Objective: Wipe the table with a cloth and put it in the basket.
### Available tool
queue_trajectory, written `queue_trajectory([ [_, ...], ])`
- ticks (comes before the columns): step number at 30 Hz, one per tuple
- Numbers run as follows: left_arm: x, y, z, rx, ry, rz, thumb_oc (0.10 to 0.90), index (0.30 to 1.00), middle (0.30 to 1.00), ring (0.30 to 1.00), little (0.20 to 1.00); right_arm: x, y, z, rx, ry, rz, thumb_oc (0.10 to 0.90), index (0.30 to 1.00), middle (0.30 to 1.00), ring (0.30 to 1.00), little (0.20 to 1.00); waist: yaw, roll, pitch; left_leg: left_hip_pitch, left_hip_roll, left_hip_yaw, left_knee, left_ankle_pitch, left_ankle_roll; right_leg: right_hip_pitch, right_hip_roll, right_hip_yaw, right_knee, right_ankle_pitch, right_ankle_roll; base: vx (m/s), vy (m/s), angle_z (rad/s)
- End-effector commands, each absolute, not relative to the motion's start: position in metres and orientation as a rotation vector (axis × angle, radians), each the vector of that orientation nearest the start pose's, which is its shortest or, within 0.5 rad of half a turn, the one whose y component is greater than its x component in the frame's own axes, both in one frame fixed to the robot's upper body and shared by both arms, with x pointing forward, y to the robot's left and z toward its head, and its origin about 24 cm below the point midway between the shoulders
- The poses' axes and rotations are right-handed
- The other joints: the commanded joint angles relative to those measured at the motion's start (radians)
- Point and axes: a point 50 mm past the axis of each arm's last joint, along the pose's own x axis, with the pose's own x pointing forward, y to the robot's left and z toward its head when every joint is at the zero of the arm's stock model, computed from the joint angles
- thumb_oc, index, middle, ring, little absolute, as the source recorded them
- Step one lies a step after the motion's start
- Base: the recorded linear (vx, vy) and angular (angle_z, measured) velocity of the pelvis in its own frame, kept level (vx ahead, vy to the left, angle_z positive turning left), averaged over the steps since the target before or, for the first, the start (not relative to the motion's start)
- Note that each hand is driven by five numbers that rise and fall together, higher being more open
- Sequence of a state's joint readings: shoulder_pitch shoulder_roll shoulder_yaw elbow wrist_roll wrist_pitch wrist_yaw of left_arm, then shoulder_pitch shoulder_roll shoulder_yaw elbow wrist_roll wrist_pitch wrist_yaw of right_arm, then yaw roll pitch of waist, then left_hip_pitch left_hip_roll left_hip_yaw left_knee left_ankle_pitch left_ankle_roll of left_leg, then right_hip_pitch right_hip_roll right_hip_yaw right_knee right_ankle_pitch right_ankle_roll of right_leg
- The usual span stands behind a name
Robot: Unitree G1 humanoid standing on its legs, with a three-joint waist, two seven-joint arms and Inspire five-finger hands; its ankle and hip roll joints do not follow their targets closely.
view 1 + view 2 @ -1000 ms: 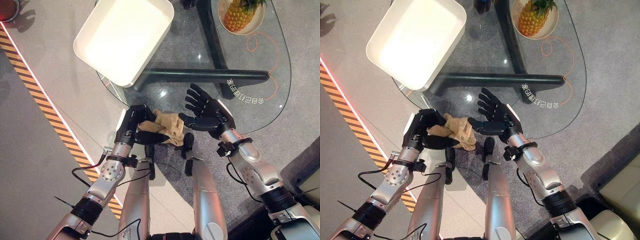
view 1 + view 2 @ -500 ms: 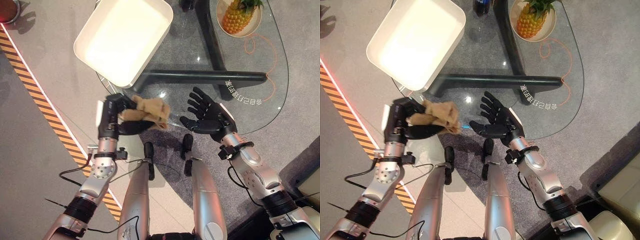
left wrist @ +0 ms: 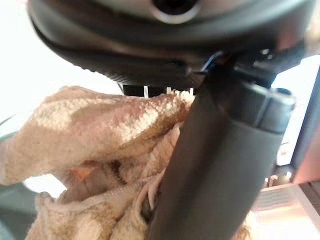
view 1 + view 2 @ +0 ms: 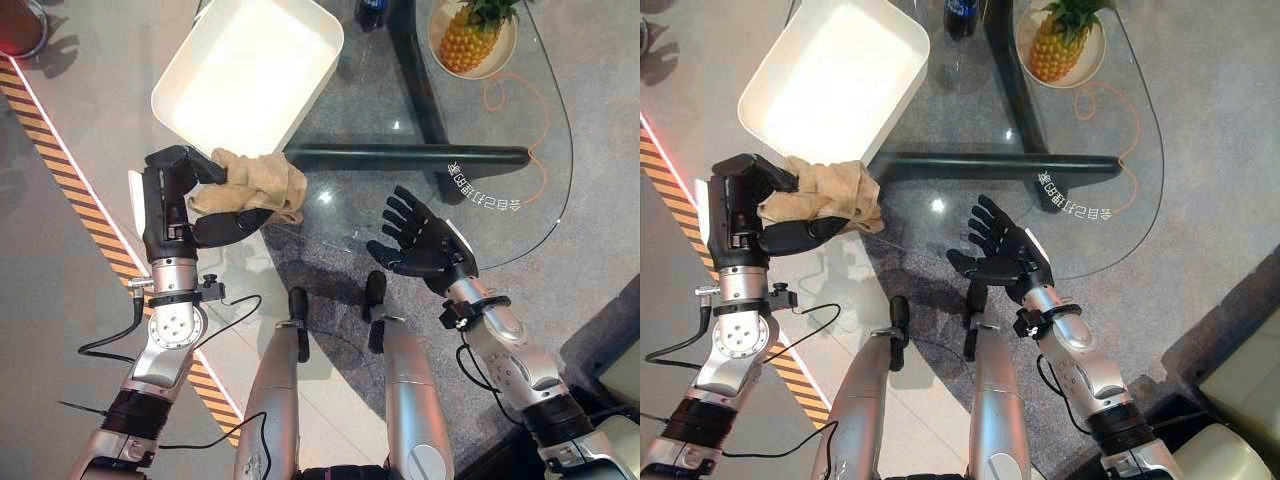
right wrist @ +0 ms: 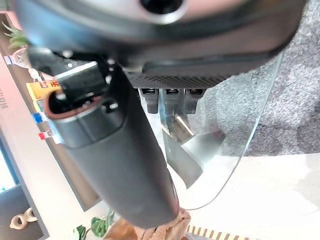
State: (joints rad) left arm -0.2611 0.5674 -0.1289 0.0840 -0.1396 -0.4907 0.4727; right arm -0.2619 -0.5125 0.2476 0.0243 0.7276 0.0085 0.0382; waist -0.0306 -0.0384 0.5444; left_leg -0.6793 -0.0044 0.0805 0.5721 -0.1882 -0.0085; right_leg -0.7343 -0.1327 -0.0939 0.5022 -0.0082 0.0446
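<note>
Bunching sideways in left hand (image 4: pixel 175 205), cloth (image 4: pixel 245 185), beside basket (image 4: pixel 250 75)

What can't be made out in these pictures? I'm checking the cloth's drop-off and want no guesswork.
- Underside of the cloth: head views, hidden by the left hand curled round it.
- Basket far corner: left eye view, cut off by the top edge.
- Right hand palm: right wrist view, blocked by its own thumb.

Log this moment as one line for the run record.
left hand: shut on cloth, beside basket rim | right hand: open, empty | cloth not yet in basket
</note>
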Motion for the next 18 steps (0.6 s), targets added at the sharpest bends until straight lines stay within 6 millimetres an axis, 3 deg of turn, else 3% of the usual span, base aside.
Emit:
queue_trajectory([
  [1,0.255,0.211,0.225,0.156,-1.091,0.202,0.1,0.3,0.3,0.3,0.2,0.287,-0.163,0.146,0.187,-0.264,0.427,0.8,0.9,0.9,0.9,0.9,0.02,0.037,-0.024,0.041,-0.045,0.065,-0.086,0.09,0.06,0.062,0.079,-0.03,0.019,-0.068,-0.032,0.01,0.054,0.01],
  [7,0.264,0.216,0.232,0.191,-1.097,0.247,0.1,0.3,0.3,0.3,0.2,0.291,-0.154,0.139,0.173,-0.187,0.47,0.8,0.9,0.9,0.9,0.9,0.01,0.04,-0.024,0.035,-0.043,0.07,-0.071,0.091,0.057,0.056,0.076,-0.018,0.025,-0.062,-0.031,0.02,0.061,-0.01],
  [18,0.295,0.241,0.267,0.265,-1.09,0.462,0.1,0.3,0.3,0.3,0.2,0.302,-0.144,0.122,0.137,-0.015,0.515,0.8,0.9,0.9,0.9,0.9,-0.022,0.04,-0.024,0.02,-0.034,0.095,-0.035,0.09,0.065,0.036,0.071,0.03,0.028,-0.028,-0.02,0.04,0.086,-0.03],
])
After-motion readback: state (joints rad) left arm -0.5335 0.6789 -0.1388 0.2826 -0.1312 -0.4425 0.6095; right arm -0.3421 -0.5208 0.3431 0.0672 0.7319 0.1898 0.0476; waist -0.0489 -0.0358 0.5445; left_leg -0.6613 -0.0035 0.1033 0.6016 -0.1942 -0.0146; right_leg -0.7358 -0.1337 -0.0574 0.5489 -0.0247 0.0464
